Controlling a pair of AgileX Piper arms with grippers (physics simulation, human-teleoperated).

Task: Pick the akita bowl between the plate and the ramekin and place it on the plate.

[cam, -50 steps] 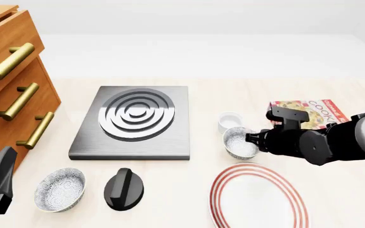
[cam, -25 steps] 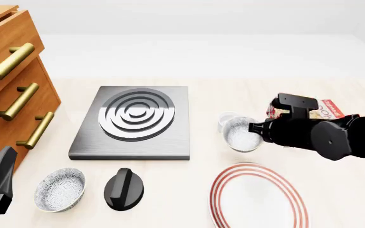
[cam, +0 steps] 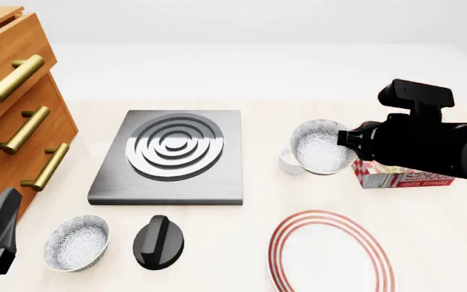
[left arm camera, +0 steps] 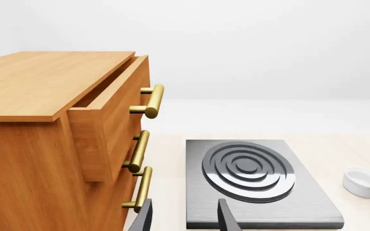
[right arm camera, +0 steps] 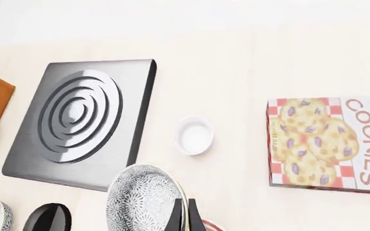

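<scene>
the akita bowl, empty and tilted, is held clamped by the right gripper above the ramekin; the plate, near the table's front edge, is bare.

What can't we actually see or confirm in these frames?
- Right pincer: tips hidden behind the akita bowl in the front view; the right wrist view shows them pinching its rim.
- Left pincer: fingers cut by the frame edge in the left wrist view; only a dark corner in front.
- Plate: near rim cut off in front.
- Ramekin: mostly covered by the raised bowl in front.
- Cookie box: cropped in the right wrist view.
</scene>
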